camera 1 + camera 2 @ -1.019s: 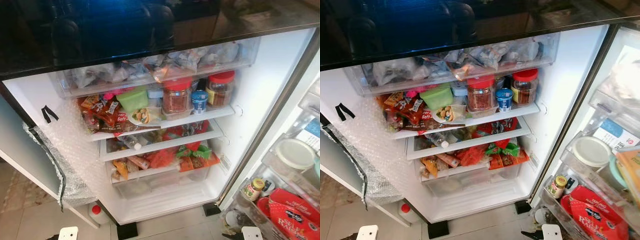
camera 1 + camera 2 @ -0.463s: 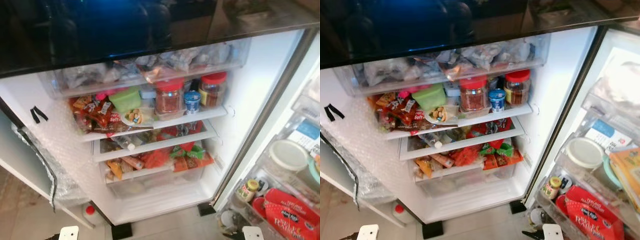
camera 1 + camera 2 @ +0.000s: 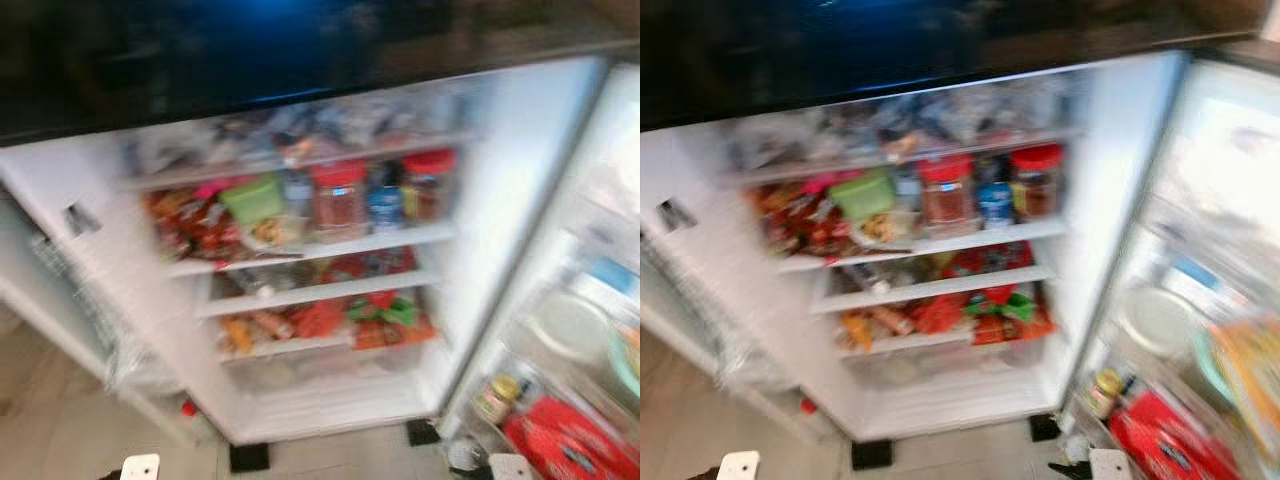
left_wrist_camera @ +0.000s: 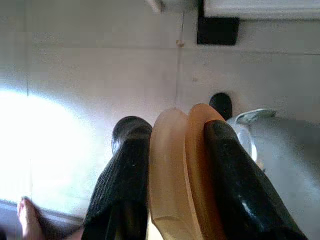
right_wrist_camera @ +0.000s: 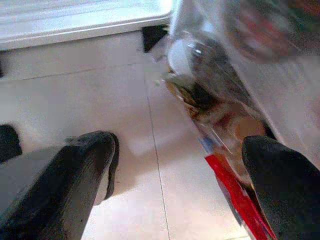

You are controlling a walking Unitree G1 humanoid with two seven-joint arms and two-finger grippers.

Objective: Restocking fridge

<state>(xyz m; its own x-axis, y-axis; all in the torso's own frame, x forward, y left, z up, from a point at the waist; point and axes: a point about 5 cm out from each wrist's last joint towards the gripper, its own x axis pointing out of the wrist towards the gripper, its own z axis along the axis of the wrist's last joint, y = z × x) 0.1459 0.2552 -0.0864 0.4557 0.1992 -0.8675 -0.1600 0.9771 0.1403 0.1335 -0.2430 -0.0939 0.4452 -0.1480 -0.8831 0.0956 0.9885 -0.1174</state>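
- The left end effector (image 4: 170, 165) pinches two smooth, curved tan plastic pieces (image 4: 177, 180).
- The right end effector (image 5: 185, 170) is spread wide above the pale floor tiles (image 5: 135, 115).
- The white fridge (image 3: 480, 200) stands open, blurry.

White fridge (image 3: 520, 180) interior under a black glossy top. 2 jars with red lids (image 3: 338, 174) on the upper shelf, a blue tub (image 3: 384, 203) between them, a green box (image 3: 254, 196) toward 9 o'clock. Orange, red and green packets (image 3: 385, 318) on the lower shelf. Red bag (image 3: 575, 448) with white lettering at 4 o'clock in the door. Pale beige floor tiles (image 4: 100, 75). Black fingers (image 4: 125, 190) of the left gripper (image 4: 175, 150) around 2 tan-orange pieces (image 4: 172, 180). Black fingers (image 5: 75, 175) on the right gripper (image 5: 180, 150).
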